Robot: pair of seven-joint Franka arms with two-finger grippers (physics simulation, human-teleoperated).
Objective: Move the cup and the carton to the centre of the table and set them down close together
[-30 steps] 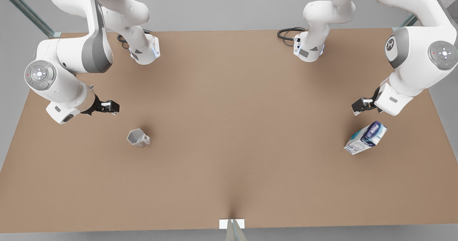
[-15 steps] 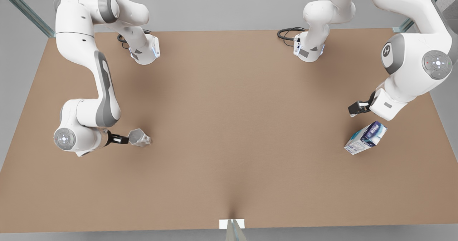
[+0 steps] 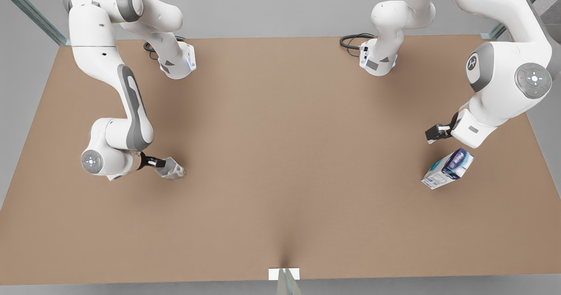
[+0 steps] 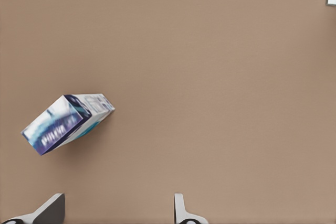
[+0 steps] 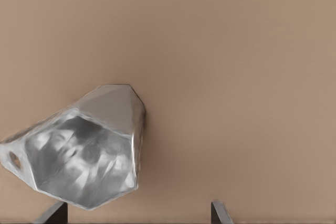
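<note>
Brown table (image 3: pixel 280 163): right gripper (image 3: pixel 158 164), fingers apart, at the cup (image 3: pixel 173 168); left gripper (image 3: pixel 434 133), fingers apart, holds nothing near the carton (image 3: pixel 448 168)

1. We count one cup (image 3: pixel 170 168).
2. We count one carton (image 3: pixel 448 168).
3. We count one counter (image 3: pixel 289 154).
4. We count two robot arms, each ending in one gripper: right gripper (image 3: pixel 154 163), left gripper (image 3: pixel 434 133).
</note>
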